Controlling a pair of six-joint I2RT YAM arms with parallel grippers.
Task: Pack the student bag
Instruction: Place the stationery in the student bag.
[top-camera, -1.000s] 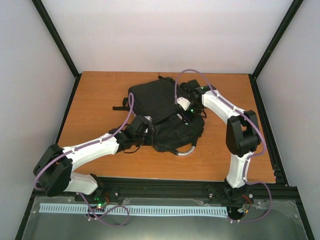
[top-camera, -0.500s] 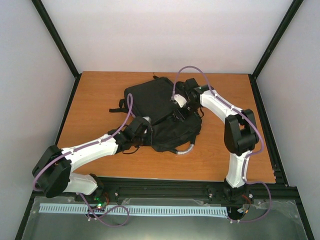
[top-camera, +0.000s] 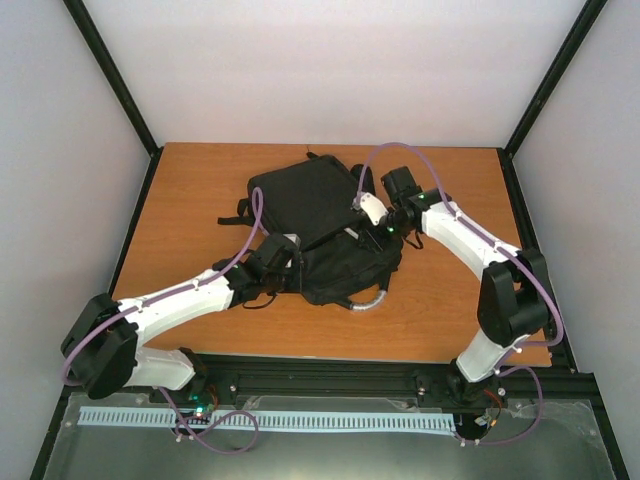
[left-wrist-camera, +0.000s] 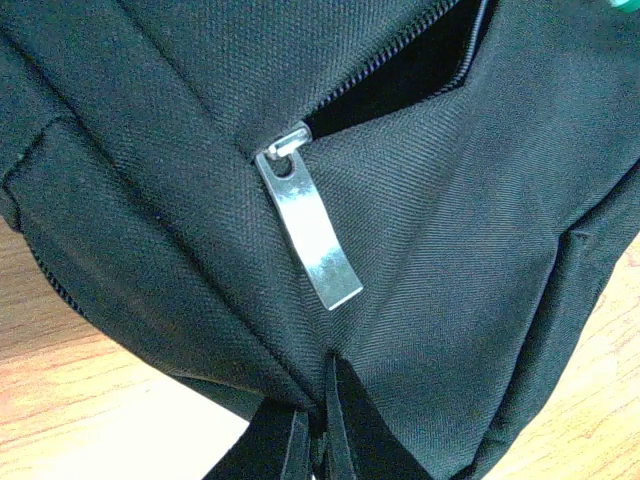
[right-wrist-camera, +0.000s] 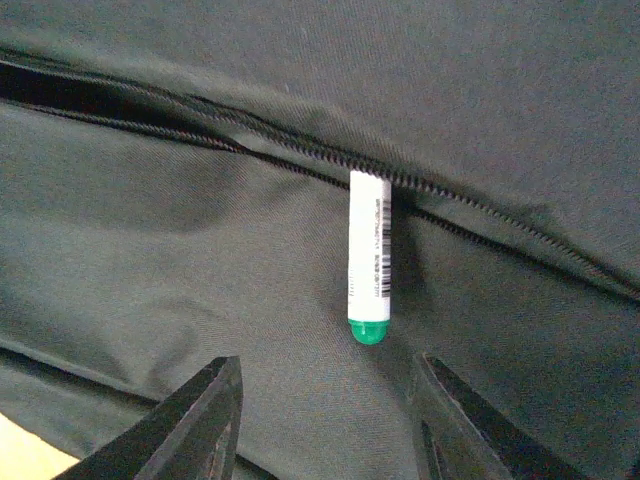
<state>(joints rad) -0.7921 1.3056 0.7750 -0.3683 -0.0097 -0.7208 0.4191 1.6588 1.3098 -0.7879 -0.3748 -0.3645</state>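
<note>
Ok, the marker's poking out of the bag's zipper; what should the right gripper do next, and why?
Probably nudge the marker the rest of the way in with the right gripper: its white barrel and green end jut from the zipper slot of the student bag, and the gripper sits open just short of it, holding nothing.

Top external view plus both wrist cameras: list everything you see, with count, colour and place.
Large black fabric backpack: 1, black, flat at table centre.
Curved handle: 1, silvery-grey, backpack's near edge.
Flat metal zipper pull: 1, silver, beside open zip.
White marker with green end: 1, half tucked into zip opening.
Wooden table: 1, orange-brown, under everything.
Left arm: 1, white and black, jaws pinched on backpack.
Right arm: 1, white and black, jaws open, marker unheld.
</note>
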